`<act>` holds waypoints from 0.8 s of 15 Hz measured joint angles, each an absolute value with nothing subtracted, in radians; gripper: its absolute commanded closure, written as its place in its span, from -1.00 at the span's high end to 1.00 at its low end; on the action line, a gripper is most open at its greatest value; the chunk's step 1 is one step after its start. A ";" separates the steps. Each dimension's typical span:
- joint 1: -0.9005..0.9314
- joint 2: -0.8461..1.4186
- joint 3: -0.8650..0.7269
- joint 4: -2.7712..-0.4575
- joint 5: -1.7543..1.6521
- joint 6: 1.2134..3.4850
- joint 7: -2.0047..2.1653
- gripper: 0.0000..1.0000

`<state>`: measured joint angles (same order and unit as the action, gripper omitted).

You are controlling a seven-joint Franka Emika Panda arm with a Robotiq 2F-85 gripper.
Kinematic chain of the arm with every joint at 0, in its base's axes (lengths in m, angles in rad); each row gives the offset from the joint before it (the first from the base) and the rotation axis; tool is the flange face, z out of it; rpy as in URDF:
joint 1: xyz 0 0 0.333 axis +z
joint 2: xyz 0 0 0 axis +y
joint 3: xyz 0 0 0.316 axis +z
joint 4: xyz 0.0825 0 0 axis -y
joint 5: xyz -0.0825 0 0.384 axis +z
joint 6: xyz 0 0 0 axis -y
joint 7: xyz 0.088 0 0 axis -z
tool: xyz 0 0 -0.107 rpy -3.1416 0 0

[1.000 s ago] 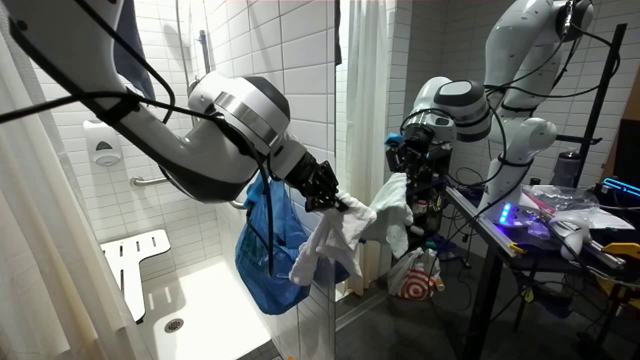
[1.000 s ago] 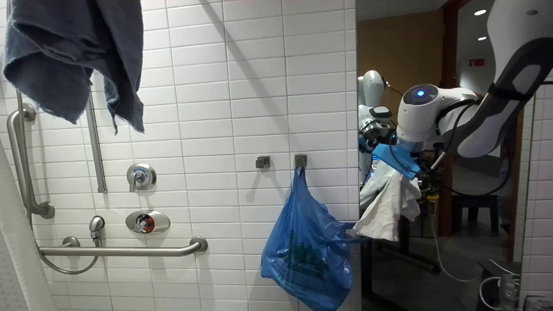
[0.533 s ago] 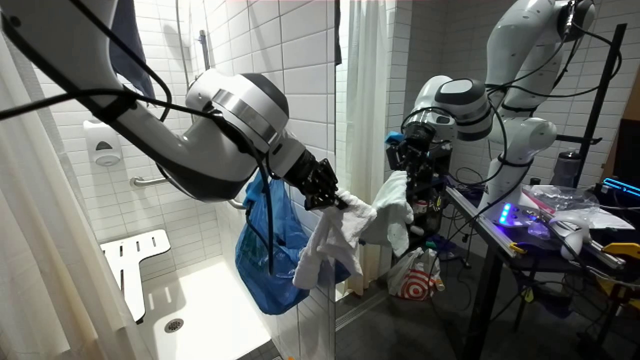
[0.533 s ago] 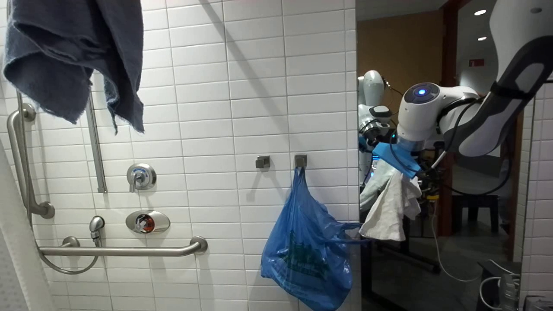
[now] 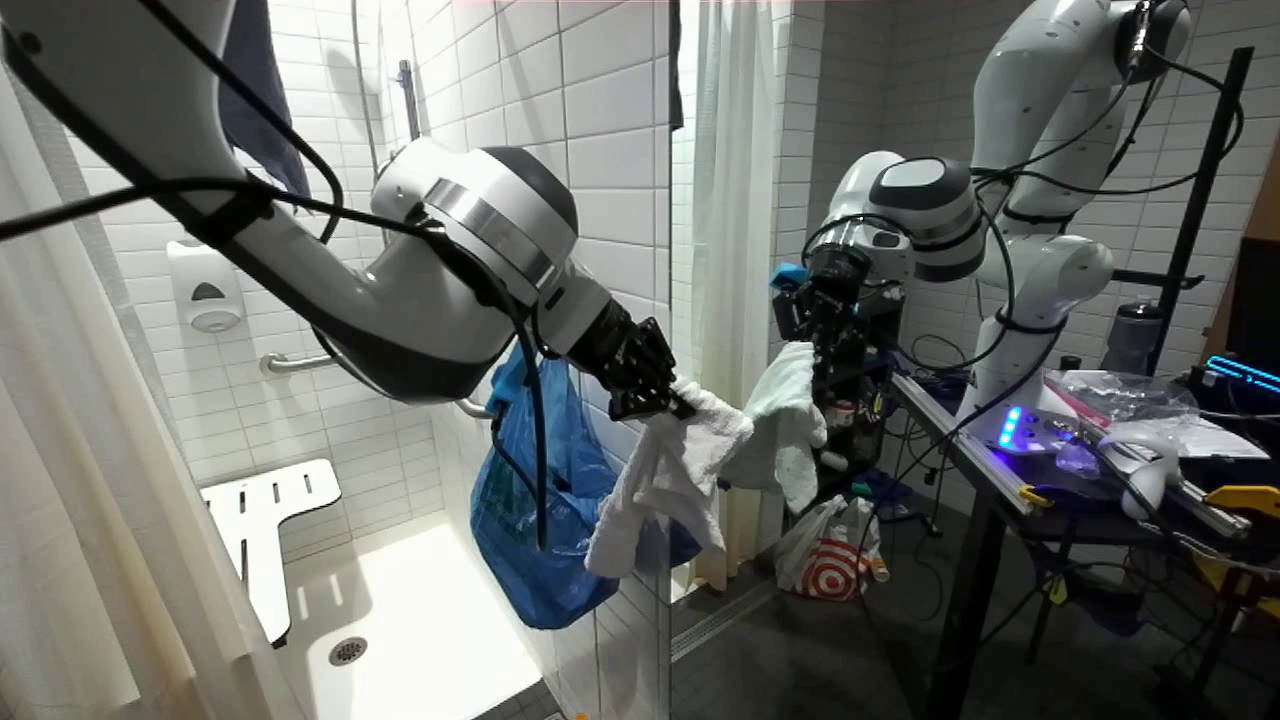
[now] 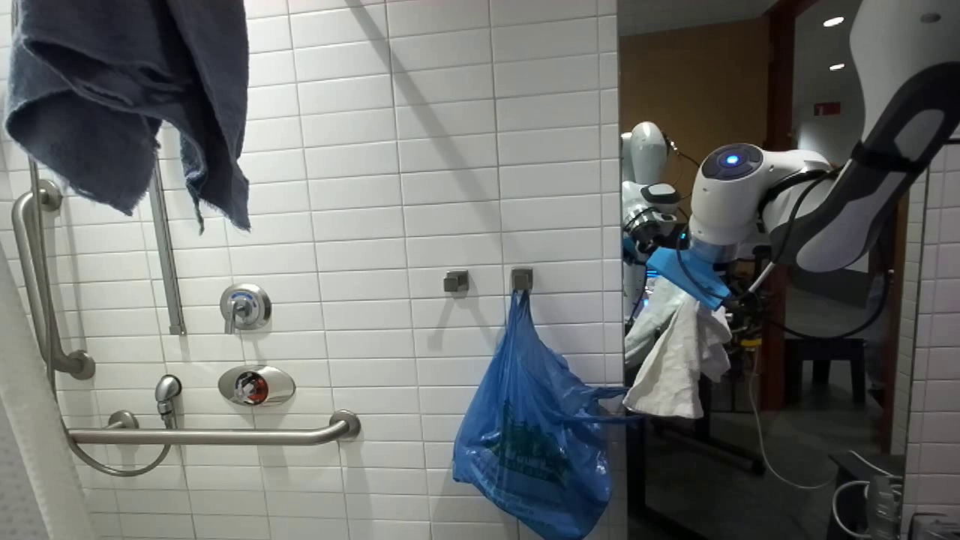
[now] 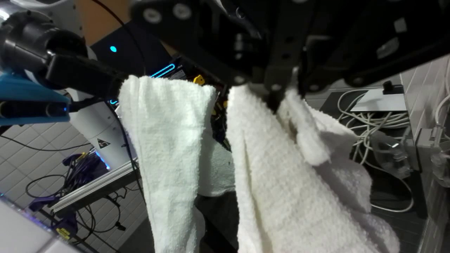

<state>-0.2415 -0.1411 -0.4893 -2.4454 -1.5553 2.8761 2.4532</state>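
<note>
Gripping white cloth (image 5: 672,478) in closed gripper (image 5: 680,406), hanging toward six o'clock near mirror (image 6: 697,67). Could snag on loose handle (image 6: 607,392) of blue bag (image 6: 525,454), toward eight o'clock in an exterior view, if swung there; could slip if pinched too shallowly.

- White cloth (image 7: 281,189): plain, thick and fuzzy like terry towelling, with a long crease running down it in the wrist view.
- Pinched near its upper end in the gripper (image 5: 683,408); the rest hangs free in the air.
- Loosely bunched at the grip, widening downward in uneven folds; a short flap juts out just beside the pinch.
- In an exterior view its lower part splits into two drooping tails.
- It hangs close before the mirror (image 6: 694,82), its reflection (image 7: 168,158) alongside; whether it touches the glass cannot be told.
</note>
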 measured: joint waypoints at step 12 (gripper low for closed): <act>-0.241 -0.139 -0.489 -2.445 -1.555 2.872 2.453 -0.97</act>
<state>-0.2414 -0.1395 -0.4892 -2.4455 -1.5552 2.8722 2.4529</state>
